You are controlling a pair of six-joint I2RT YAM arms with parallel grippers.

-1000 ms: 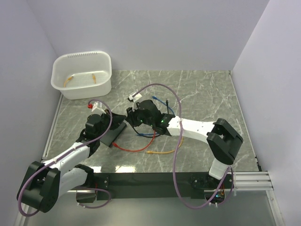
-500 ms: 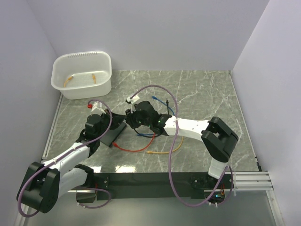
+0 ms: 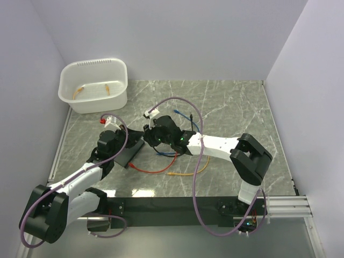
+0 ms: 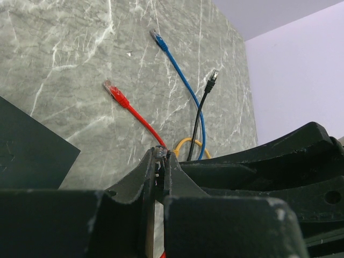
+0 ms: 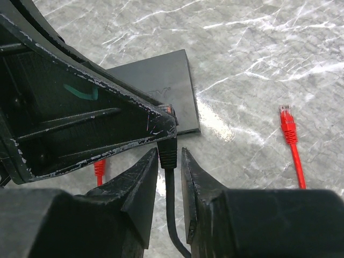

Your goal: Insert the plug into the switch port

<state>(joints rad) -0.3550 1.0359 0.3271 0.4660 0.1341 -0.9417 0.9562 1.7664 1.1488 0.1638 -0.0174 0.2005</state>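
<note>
The right gripper (image 5: pixel 169 155) has not yet closed on the plug's black boot. Its jaws are narrow around it, the clear tip pokes out ahead and the black cable (image 5: pixel 173 220) trails back underneath. That tip sits right against the end of the left gripper (image 4: pixel 161 159), whose jaws are drawn to a thin slit, holding the plug by it. The switch (image 5: pixel 164 88) lies flat on the table (image 5: pixel 269 48) just beyond, partly under the left gripper, and from above it sits between the two arms, nearer the left one. No sockets in sight: the edge facing the right wrist camera looks plain, so the ports are probably on a side the left gripper hides. This is the handover stage, I'd say, with the insertion not yet made. To do it well, bring the plug low and level with the switch's edge and square it to a socket, not at a slant, with the latch tab the right way round. Then press straight along the plug's own axis. The left gripper wants to brace the box so it doesn't skate on the smooth top. The tight spot is the crowding: two grippers meeting at the tip could knock the plug askew in its jaws. A spare red plug (image 5: pixel 286 118) lies well off to the side, out of the way.
</note>
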